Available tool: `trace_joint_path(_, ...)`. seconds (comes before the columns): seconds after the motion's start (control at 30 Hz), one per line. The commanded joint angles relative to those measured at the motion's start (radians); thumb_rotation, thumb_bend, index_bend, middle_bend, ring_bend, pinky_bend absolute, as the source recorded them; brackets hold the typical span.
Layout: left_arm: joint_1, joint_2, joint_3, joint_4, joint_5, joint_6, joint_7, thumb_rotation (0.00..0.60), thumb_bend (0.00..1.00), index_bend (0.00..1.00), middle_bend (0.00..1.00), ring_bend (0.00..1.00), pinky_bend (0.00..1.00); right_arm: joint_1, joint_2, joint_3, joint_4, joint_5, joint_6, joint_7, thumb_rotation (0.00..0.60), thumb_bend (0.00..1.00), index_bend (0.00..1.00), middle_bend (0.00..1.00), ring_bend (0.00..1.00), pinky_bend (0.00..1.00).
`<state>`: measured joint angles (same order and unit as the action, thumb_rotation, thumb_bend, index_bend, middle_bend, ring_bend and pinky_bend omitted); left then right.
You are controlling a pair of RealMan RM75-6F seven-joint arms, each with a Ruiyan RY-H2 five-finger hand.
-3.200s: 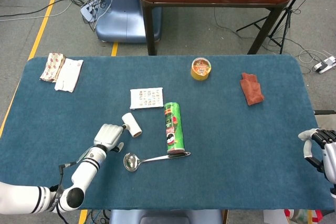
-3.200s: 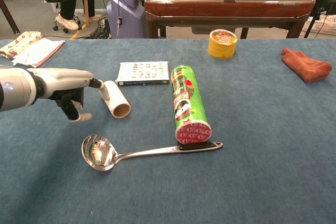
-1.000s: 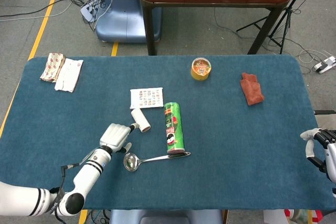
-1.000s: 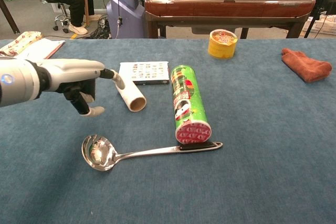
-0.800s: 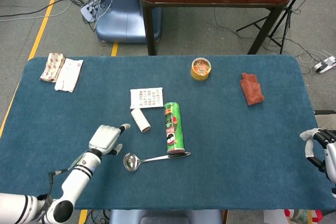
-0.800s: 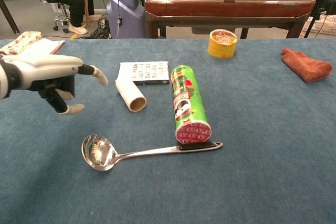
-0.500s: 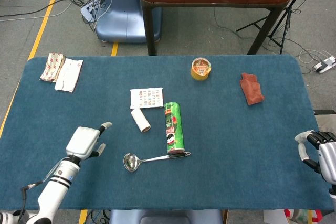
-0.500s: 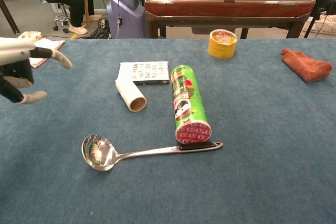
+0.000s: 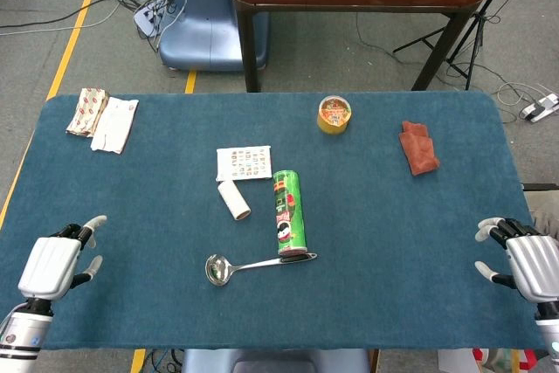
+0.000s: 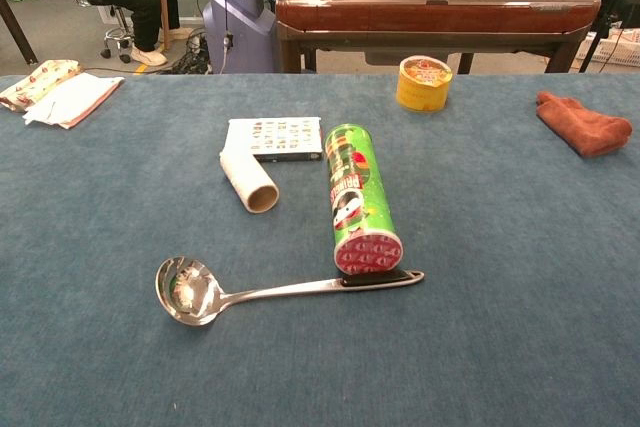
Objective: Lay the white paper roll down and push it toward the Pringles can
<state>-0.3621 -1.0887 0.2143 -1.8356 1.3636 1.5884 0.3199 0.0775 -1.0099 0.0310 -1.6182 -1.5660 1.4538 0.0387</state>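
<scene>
The roll (image 9: 233,200) lies flat on the blue surface (image 9: 393,216), on its side, its open end facing the robot and slightly toward the can. It sits near the can (image 9: 287,212), at the can's 9 o'clock, with a clear gap between them. Its far end lies just beside the small card (image 9: 244,163).

Both hands are well away from it. The left hand (image 9: 54,265) hangs at the surface's near left corner, fingers spread, holding nothing. The right hand (image 9: 527,265) sits at the near right edge, likewise released and empty. Neither shows in the chest view.

To my eye, the laying-down is done and the roll has been brought close to the can, so the task looks finished or nearly so. If a further nudge is wanted, the left hand would need to come in from the roll's 9 o'clock side and press it toward 3 o'clock, square across its length so that it rolls, not pivots. The ladle (image 9: 256,265) lies at the can's 6 o'clock, its handle tip touching the can's near end, clear of the roll's path.
</scene>
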Motion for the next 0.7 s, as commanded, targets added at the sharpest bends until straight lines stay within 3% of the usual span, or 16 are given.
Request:
trace_joint_path(0.03,0.043,0.014,0.013,0.014,0.027,0.021,-0.024,0.6,0.33,0.32,0.35,0.2,0.34,0.001,-0.005,0.008,-0.008,0.022,-0.002,-0.014,0.6,0.0,0.45,0.34,0.28,0.48)
trace_joint_path(0.27,0.117,-0.006,-0.022,0.058,0.034,0.038,-0.078,0.6,0.33,0.34,0.35,0.2,0.34,-0.008,-0.026,0.032,-0.027,0.08,0.011,-0.061,0.6,0.16,0.45,0.34,0.28,0.48)
trace_joint_path(0.7,0.149,-0.036,-0.077,0.123,0.056,-0.039,-0.093,0.6,0.33,0.34,0.35,0.23,0.37,-0.013,-0.01,0.041,-0.022,0.093,0.017,-0.022,0.6,0.19,0.45,0.35,0.28,0.48)
